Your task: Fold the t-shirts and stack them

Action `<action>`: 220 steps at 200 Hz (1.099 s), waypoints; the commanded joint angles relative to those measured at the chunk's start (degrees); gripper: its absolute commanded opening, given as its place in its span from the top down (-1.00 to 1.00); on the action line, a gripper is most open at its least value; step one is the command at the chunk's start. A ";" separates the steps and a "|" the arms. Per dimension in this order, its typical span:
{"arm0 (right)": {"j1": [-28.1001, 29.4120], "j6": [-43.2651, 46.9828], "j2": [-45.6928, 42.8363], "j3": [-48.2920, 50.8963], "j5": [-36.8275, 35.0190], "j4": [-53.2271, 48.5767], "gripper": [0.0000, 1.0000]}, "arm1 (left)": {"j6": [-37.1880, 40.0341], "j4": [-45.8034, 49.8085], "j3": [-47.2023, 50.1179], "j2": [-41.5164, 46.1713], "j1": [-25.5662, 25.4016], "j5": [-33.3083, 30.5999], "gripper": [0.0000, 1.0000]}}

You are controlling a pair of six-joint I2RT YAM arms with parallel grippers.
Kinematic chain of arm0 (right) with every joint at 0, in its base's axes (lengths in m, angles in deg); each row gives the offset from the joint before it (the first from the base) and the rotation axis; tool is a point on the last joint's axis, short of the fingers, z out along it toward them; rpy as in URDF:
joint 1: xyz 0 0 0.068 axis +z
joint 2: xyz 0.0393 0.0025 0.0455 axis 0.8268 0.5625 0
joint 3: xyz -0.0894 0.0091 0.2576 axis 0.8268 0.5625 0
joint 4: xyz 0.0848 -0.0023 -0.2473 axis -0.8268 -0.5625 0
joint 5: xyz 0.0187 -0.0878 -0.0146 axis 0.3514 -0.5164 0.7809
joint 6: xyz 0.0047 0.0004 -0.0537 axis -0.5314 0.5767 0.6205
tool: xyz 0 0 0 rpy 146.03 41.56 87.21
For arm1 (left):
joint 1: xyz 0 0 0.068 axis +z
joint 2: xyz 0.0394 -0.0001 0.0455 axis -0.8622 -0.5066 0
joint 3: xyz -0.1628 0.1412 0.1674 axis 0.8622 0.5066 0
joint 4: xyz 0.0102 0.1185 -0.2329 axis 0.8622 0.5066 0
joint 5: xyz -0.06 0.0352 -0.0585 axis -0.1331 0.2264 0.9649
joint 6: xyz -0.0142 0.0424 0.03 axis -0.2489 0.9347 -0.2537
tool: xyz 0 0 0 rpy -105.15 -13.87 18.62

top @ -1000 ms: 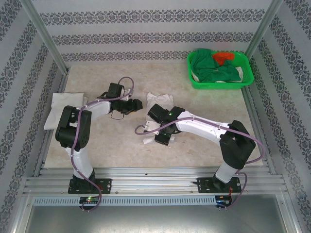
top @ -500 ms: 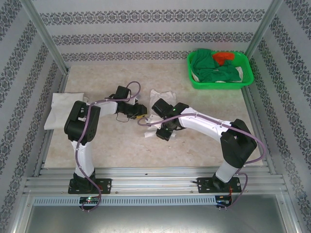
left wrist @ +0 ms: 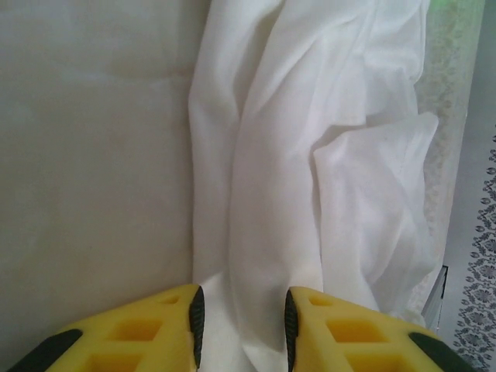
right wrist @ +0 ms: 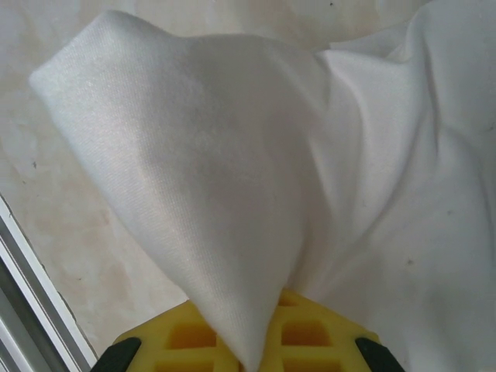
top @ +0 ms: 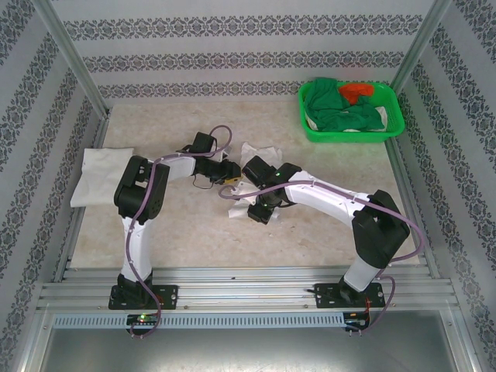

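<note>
Top view: the crumpled white t-shirt [top: 257,151] lies mid-table, a folded t-shirt [top: 97,177] far left; left wrist: the left gripper [left wrist: 242,318] straddles a cloth ridge, bite unclear; right wrist: the right gripper [right wrist: 240,337] pinches a raised corner; likely spreading it; next needs opposing pulls.

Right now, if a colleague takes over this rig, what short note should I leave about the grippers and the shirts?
Right gripper: shut on a bunch of the crumpled t-shirt.
Left gripper: jaws astride a fold of the same shirt; grip not certain.
Crumpled t-shirt: mid-table, between the arms.
Folded t-shirt: flat at the left table edge.
Done: apparently one shirt folded.
Left: fold the crumpled one and stack it on the folded one.
Green basket, far right, holds more cloth.
</note>
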 commanded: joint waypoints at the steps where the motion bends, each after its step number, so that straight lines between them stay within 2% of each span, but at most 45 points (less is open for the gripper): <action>1: -0.61 -0.81 -0.62 -1.77 1.49 -0.72 1.00 | -1.04 1.48 -1.55 -3.28 -0.95 -0.65 0.34; 28: -0.60 -0.69 -0.69 -2.11 1.76 -0.67 1.00 | -0.67 1.38 -2.44 -3.69 -1.77 0.03 0.55; 68: -0.78 -1.58 -1.06 -2.65 2.27 -0.16 1.00 | 2.16 3.62 -1.84 -2.92 -2.52 -0.16 1.00; 116: -0.78 -2.81 -1.85 -4.23 5.02 -0.99 1.00 | 7.71 8.48 2.93 0.78 -2.28 -4.13 1.00; 155: 1.37 -2.83 -1.11 -9.56 8.92 -4.83 1.00 | 13.46 14.48 8.07 4.47 -1.65 -3.59 1.00; 193: 2.30 -2.90 -0.53 -13.27 9.40 -6.94 1.00 | 12.83 12.28 16.44 9.85 -1.30 -2.84 1.00; 220: 0.46 -1.21 1.34 -16.30 9.38 -8.58 1.00 | 10.67 9.85 18.73 9.25 -0.57 -1.94 1.00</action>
